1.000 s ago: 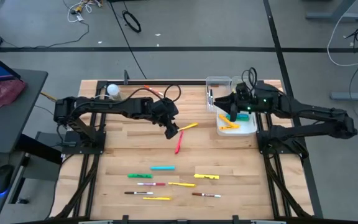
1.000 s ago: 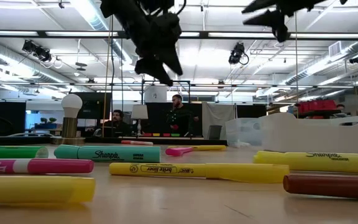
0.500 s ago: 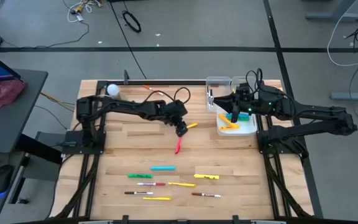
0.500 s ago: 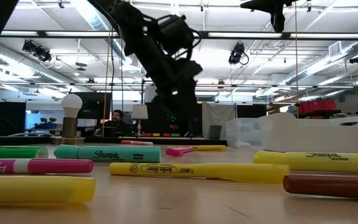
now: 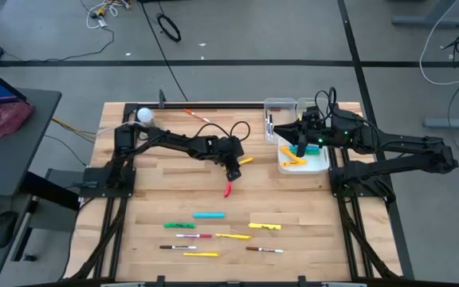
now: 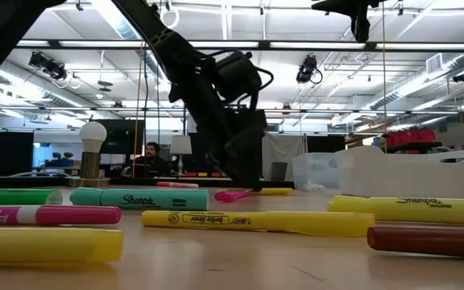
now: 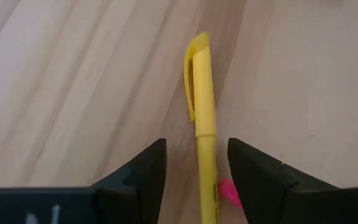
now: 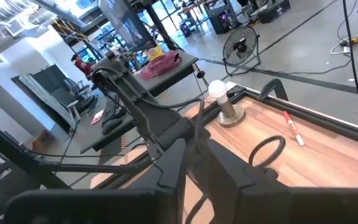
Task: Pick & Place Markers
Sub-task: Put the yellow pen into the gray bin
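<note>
Centrally on the wooden desk (image 5: pixel 150 199), the left claw (image 5: pixel 233 171) is lowered over a yellow marker (image 5: pixel 245 160); in the left wrist view its two fingers (image 7: pixel 143 171) are seen apart, standing on either side of the yellow barrel (image 7: pixel 202 134) with a gap left on each side, so nothing is clamped. A pink marker (image 5: pixel 229 190) lies just beside that claw, its tip showing next to the yellow one in the wrist view.

Nearer the front edge of the desk, eight markers are counted in the high view: a cyan one (image 5: pixel 209 215), a green one (image 5: pixel 178 226), a thick yellow one (image 5: pixel 264 226), a white one with a red cap (image 5: pixel 193 236), a thin yellow one (image 5: pixel 233 236), a white one with a dark cap (image 5: pixel 178 248) with another thin yellow one (image 5: pixel 201 254) beside it, and an eighth, white with dark ends (image 5: pixel 263 250), to the right. One more red-and-white marker (image 5: pixel 198 115) lies near the back edge.

Two clear bins and a white one are seen at the right: the white one (image 5: pixel 304 163) holds several markers, too crowded for counting, and the others stand behind it. The right claw (image 5: pixel 300 143) is held above the filled bin, its fingers (image 8: pixel 174 163) close together with nothing seen between them. One white ball on a base (image 5: pixel 145 116) stands at the back left.
</note>
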Controlling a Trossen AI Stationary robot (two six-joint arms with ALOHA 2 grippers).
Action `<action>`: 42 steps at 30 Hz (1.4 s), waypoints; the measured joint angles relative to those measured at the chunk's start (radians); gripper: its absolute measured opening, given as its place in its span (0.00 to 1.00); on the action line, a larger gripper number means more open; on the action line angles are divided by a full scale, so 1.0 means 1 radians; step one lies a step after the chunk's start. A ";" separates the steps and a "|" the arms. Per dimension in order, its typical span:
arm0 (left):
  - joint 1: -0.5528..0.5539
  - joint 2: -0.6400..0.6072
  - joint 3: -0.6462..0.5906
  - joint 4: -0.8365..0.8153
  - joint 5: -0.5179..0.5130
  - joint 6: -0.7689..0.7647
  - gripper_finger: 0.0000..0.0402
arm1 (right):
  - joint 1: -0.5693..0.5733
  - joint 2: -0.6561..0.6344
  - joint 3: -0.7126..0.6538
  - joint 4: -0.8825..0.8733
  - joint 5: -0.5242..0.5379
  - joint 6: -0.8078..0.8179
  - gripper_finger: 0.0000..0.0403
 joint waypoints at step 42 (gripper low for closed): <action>0.023 -0.225 -0.001 0.054 -0.100 0.027 0.08 | -0.010 0.000 0.000 -0.029 0.004 -0.011 0.15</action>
